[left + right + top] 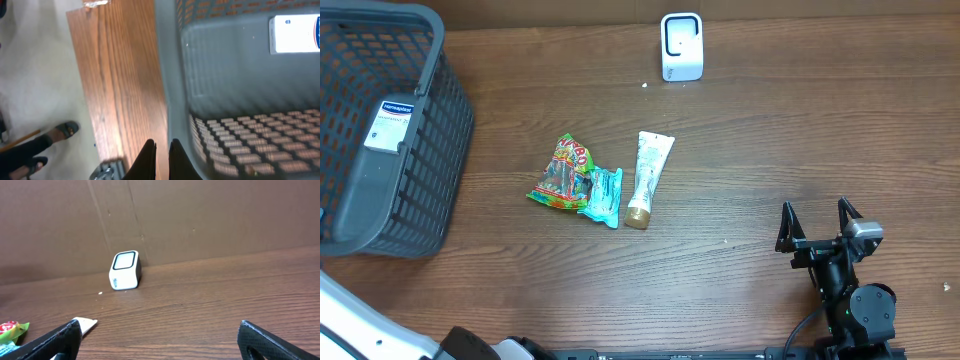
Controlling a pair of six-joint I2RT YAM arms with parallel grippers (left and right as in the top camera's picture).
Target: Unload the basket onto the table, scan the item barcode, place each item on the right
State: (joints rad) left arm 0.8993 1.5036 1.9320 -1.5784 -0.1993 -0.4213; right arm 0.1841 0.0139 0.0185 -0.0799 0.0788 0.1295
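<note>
- The table (770,150) carries everything; nothing on it is lifted, so I judge the job to be at its very start.
- The basket (445,150) fills the far left corner; it is grey mesh with a white box lying in it.
- My right gripper (814,208) stands by the near edge, toward the right corner; its jaws are spread wide and hold nothing; it is well apart from the goods.
- My left gripper (162,144) hangs at the table's left edge, just beside the basket's wall; its fingers are drawn almost together with nothing between them.
- The candy bag (561,172) lies flat about mid-table, the leftmost of three items.
- The tube (647,178) lies just to the right of the other two, cap toward the near edge.
- The scanner (681,46) stands at the far edge near its middle, white with a dark window; it is well apart from all three items.
- The teal packet (603,195) lies between bag and tube, touching the bag; which of the three I am meant to scan I cannot tell; picking one up, carrying it to the scanner and showing its barcode all remain to be done.
</note>
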